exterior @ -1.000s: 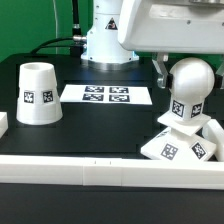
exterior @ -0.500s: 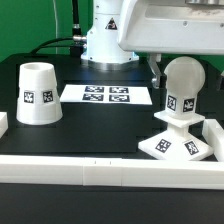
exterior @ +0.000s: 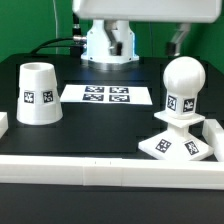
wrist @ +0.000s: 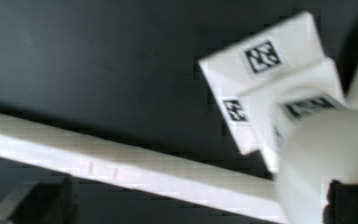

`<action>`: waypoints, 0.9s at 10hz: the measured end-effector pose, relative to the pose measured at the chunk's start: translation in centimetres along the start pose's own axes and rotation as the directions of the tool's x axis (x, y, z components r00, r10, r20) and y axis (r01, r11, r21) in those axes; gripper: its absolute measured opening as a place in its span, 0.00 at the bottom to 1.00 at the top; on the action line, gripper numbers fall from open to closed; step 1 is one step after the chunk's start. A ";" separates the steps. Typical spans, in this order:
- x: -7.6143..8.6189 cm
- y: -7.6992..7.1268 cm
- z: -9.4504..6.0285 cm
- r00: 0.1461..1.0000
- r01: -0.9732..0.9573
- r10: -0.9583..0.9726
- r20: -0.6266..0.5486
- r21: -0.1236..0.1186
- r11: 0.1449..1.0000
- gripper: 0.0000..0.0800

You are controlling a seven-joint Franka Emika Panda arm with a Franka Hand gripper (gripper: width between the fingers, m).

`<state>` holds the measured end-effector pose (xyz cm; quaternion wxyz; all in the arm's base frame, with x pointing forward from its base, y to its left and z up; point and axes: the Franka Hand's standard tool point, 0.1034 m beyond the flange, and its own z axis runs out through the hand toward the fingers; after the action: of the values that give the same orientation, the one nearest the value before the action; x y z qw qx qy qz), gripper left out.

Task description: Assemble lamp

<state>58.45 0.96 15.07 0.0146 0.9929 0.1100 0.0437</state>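
The white rounded bulb (exterior: 185,85) stands upright on the flat square base (exterior: 180,146) at the exterior view's right. The tapered shade (exterior: 37,92) stands apart at the exterior view's left, narrow end up. My gripper (wrist: 197,206) is open and empty, lifted above the bulb. One dark finger (exterior: 181,40) shows above the bulb in the exterior view. The wrist view looks down on the bulb (wrist: 322,150) and the base (wrist: 265,70), with the fingers wide apart on either side and not touching the bulb.
The marker board (exterior: 107,95) lies at the back middle of the black table. A long white border rail (exterior: 100,168) runs along the front and also shows in the wrist view (wrist: 105,150). Short white rail pieces sit at both sides. The robot's base (exterior: 108,42) stands behind.
The gripper has let go of the bulb and risen just above it. The bulb and base, tilted a second ago, now stand upright and still.
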 end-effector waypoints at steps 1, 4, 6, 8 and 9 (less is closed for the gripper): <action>-0.9 1.0 0.7 1.000 -0.005 0.005 0.002 -0.004 1.000 0.87; -0.9 0.7 0.8 1.000 -0.004 0.004 0.005 -0.002 1.000 0.87; -1.4 1.0 1.0 0.999 0.037 -0.037 -0.002 -0.002 0.999 0.87; -7.1 4.1 1.6 0.992 0.124 -0.124 0.017 0.023 0.992 0.87; -9.1 5.9 1.7 0.990 0.138 -0.139 0.030 0.026 0.990 0.87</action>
<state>51.07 -6.87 12.82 0.0076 0.9835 0.1788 0.0255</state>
